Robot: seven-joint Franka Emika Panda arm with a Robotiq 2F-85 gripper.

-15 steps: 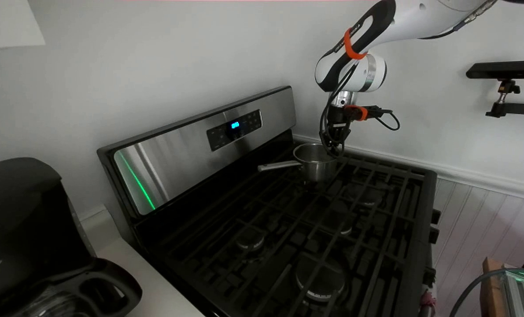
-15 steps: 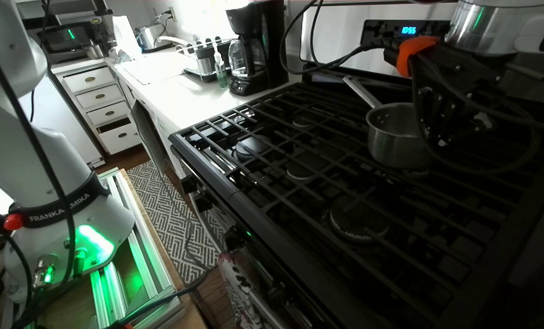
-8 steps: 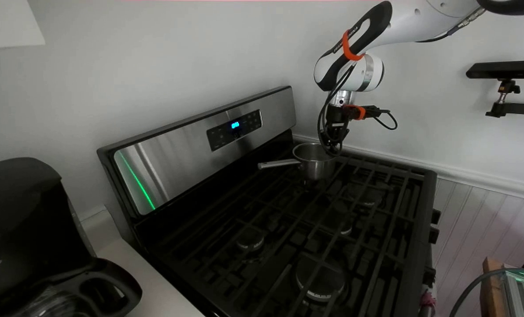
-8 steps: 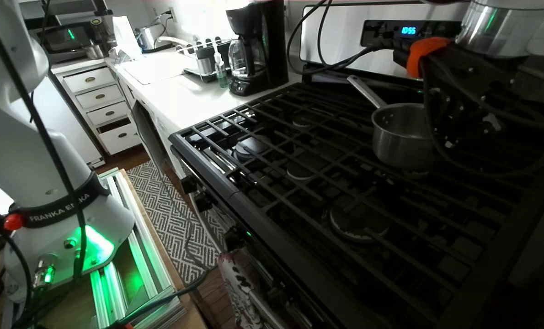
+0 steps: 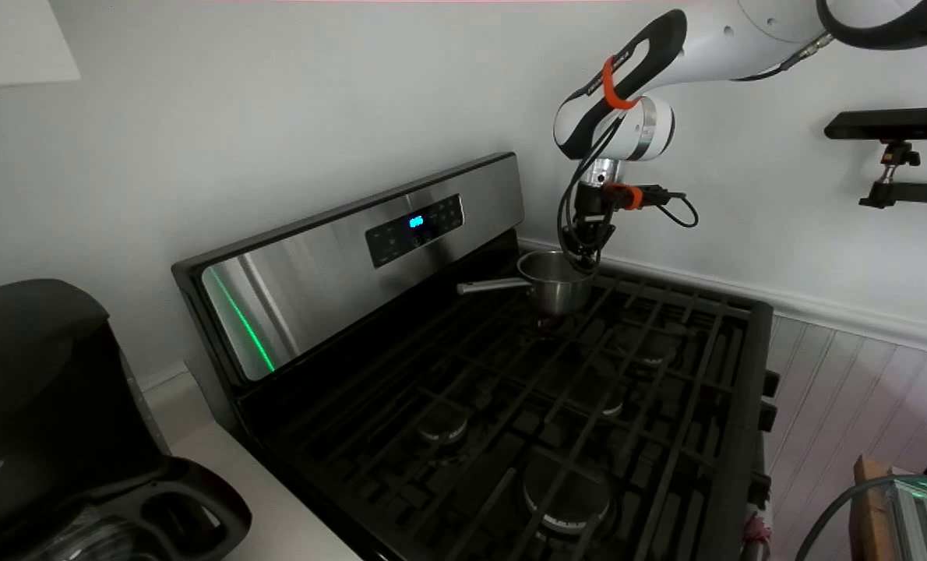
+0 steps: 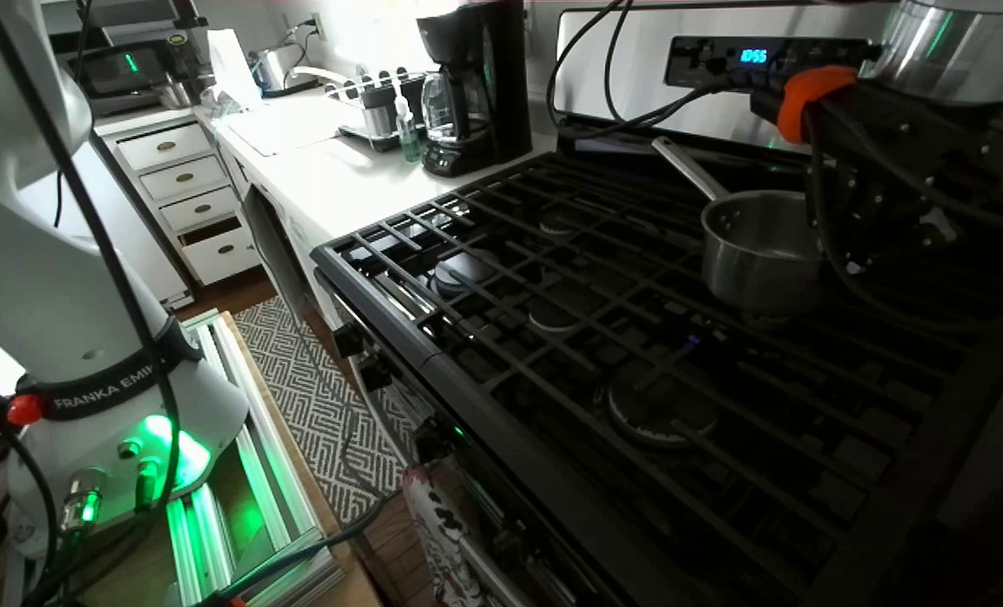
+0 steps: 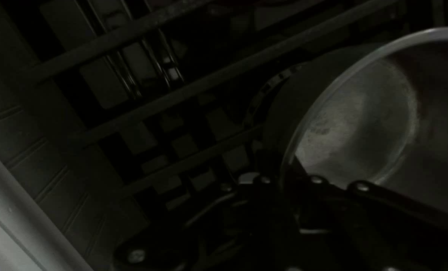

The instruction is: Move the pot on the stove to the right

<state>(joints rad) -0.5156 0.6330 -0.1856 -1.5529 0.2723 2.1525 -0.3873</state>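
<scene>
The pot [image 5: 561,298] is a small shiny steel saucepan at the back of the black stove [image 5: 327,269], near the wall. It also shows in an exterior view [image 6: 750,261], with its long handle [image 6: 689,167] pointing toward the back panel. My gripper [image 5: 586,259] points down at the pot's rim, on the side away from the handle. In the wrist view, the fingers [image 7: 286,182] are around the rim, one inside and one outside the pot [image 7: 344,128]. The fingertips are dark. I cannot tell whether the pot's base touches the grates.
Dark grates and black burner caps [image 5: 566,491] spread over the stove top. A black coffee maker [image 5: 51,389] stands on the counter beside the stove. The white wall [image 5: 705,195] is close behind the arm. A camera [image 5: 892,123] is mounted near the wall. A towel [image 6: 442,531] hangs in front.
My gripper and the pot have shifted together, rightward in an exterior view and slightly back in the other view. The grip on the rim is starting to open.
</scene>
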